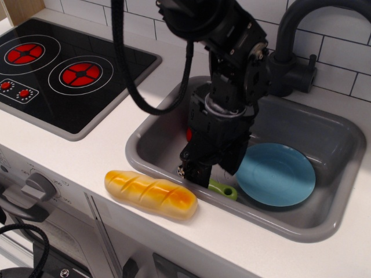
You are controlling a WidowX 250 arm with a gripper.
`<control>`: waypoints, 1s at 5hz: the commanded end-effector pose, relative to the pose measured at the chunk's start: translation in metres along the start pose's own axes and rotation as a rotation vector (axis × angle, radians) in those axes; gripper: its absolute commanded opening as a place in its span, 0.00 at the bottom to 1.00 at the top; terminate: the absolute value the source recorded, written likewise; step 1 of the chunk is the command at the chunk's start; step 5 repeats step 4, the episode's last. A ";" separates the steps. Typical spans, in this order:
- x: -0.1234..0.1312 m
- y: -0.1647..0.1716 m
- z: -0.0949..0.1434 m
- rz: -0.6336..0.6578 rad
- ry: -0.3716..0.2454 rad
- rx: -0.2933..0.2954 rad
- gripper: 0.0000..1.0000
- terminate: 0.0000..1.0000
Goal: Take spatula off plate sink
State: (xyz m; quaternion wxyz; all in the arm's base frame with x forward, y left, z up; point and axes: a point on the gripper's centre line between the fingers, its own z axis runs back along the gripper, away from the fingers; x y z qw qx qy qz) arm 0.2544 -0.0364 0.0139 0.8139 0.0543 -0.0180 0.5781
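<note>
The light-blue plate (275, 174) lies flat in the right half of the grey sink (324, 136). Only the spatula's lime-green handle (224, 190) shows. It lies low along the sink's front wall, just left of the plate and off it. Its grey blade is hidden under the arm. My gripper (195, 172) points down into the sink right above the handle's left end. Its jaws are spread open, but I cannot tell whether it is touching the spatula.
A toy bread loaf (151, 194) lies on the white counter in front of the sink. A small red object (189, 134) shows in the sink behind the arm. The black faucet (290, 58) stands behind the sink, and the black stovetop (58, 69) is at the left.
</note>
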 end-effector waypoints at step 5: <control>-0.003 -0.026 0.093 -0.277 -0.057 -0.172 1.00 1.00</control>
